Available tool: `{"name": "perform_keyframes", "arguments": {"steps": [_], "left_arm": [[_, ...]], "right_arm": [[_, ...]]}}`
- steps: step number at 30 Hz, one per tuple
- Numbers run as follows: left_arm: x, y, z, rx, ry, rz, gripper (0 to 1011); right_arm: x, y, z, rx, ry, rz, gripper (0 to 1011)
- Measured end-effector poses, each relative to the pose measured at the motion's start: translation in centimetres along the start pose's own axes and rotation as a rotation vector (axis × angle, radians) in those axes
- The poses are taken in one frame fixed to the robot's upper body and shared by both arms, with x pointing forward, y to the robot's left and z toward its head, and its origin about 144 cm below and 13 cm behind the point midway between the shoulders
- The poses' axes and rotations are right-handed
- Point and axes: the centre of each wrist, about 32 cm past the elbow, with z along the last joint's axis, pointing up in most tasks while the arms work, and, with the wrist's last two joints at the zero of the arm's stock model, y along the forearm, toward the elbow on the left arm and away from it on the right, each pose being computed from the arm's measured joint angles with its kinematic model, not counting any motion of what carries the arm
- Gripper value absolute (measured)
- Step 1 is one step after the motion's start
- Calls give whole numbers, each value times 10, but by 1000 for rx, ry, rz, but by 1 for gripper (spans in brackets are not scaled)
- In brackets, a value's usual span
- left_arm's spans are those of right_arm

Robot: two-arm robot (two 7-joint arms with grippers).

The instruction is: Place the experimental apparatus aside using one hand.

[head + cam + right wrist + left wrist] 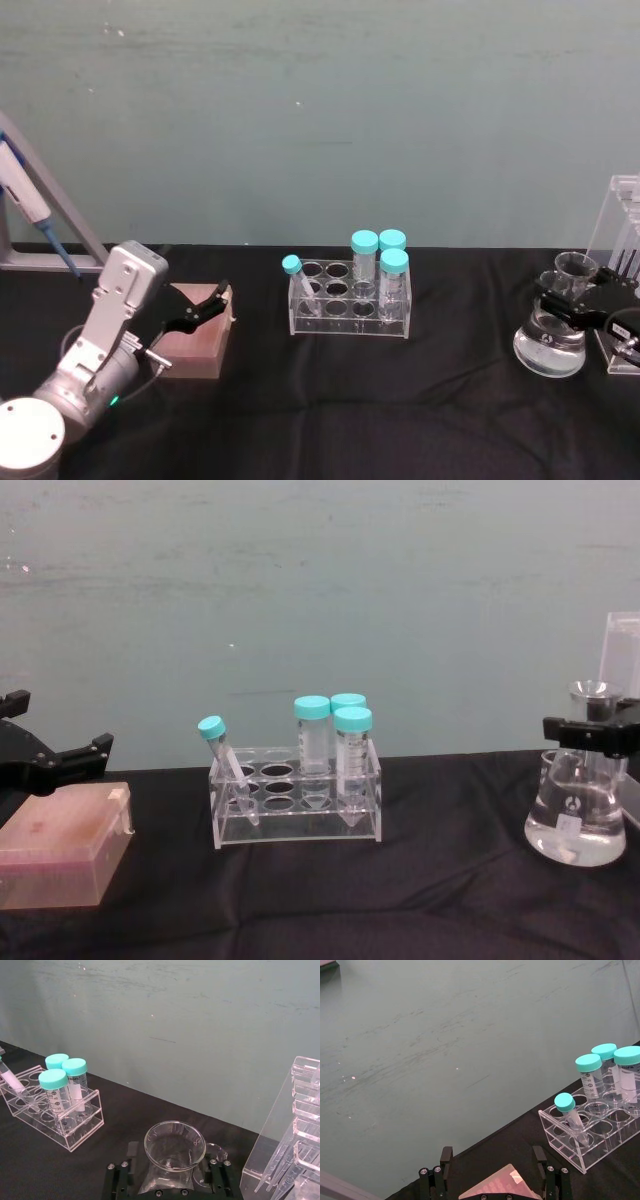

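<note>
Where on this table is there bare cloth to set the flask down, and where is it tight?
Bare cloth lies between the tube rack and the flask, and along the front edge. Smaller gap between the pink box and the rack. Crowded at far right: right gripper around the flask neck, beside the acrylic stand.

Dim, even light; soft focus; faint specks glinting on the wall [470, 1035].

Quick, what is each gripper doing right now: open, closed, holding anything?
Left gripper: open, holding nothing, fingers either side of the pink box.
Right gripper: fingers around the neck of the conical flask; a firm grip cannot be told.
</note>
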Motion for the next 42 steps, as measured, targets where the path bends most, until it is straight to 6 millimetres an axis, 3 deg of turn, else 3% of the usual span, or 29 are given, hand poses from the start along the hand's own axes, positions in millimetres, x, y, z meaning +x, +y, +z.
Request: {"name": "perform_keyframes", "arguments": {"steps": [11,42], "left_arm": [[0,0,0,0,0,0,1000],[0,0,0,0,0,0,1000]], "right_arm": [[0,0,0,1,0,0,1003],[-2,-10,11,60,-82,-61,1003]]}}
